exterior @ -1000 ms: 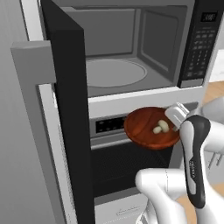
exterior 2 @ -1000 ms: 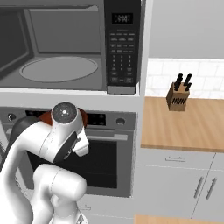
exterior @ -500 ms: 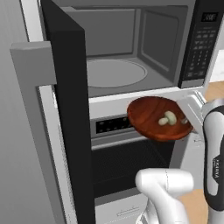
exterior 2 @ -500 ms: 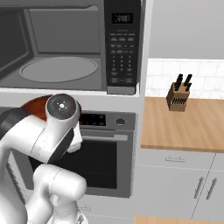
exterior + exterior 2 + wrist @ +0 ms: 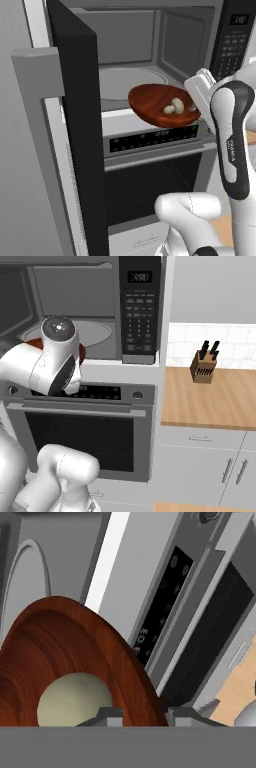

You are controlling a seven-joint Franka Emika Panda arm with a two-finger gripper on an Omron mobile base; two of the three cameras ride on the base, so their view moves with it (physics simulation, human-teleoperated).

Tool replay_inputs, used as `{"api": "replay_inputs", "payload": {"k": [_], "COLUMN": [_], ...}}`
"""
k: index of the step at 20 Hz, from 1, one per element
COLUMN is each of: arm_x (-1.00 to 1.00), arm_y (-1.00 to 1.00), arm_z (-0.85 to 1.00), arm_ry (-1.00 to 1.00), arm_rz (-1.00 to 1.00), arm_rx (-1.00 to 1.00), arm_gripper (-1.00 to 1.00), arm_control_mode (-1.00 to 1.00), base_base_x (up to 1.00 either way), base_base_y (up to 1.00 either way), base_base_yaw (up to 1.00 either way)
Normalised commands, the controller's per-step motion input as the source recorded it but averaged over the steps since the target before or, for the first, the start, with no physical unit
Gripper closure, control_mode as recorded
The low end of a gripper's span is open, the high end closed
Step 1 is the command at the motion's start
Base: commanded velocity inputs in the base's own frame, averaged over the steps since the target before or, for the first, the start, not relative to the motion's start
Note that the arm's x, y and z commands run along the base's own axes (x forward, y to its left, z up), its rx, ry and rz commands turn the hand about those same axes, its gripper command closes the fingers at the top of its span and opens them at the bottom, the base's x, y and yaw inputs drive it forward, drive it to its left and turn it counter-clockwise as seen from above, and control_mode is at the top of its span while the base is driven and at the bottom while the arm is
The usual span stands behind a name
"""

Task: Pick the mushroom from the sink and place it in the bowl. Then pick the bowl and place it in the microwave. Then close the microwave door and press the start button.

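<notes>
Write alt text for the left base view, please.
The gripper holds the wooden bowl, with the mushroom inside, at the mouth of the open microwave. The microwave door stands open at left, above the oven.

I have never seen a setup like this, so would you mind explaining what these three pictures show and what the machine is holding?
This is a rendered kitchen with a white robot arm on a driving base. Two pictures come from cameras on the base, behind the arm to its left and right; the third looks along its gripper. The gripper is clamped on the rim of a wooden bowl, held at the mouth of the open microwave. A pale mushroom lies in the bowl. The microwave door stands open; an oven sits below. To the right, a knife block stands on a wooden counter.
</notes>
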Motion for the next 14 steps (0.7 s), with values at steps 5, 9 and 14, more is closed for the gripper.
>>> {"api": "replay_inputs", "payload": {"k": [5, 9, 14], "arm_x": [0.82, 0.89, 0.84], "arm_y": [0.63, 0.5, 0.24], "arm_z": [0.1, 0.2, 0.22], "arm_ry": [0.0, 0.0, 0.02], "arm_rz": [-0.14, -0.15, -0.09], "arm_rx": [0.01, 0.04, 0.03], "arm_gripper": [1.0, 1.0, 1.0], "arm_control_mode": [-1.0, -1.0, -1.0], "base_base_x": [0.0, 0.0, 0.0], "base_base_y": [0.0, 0.0, 0.0], "base_base_yaw": [0.0, 0.0, 0.0]}}
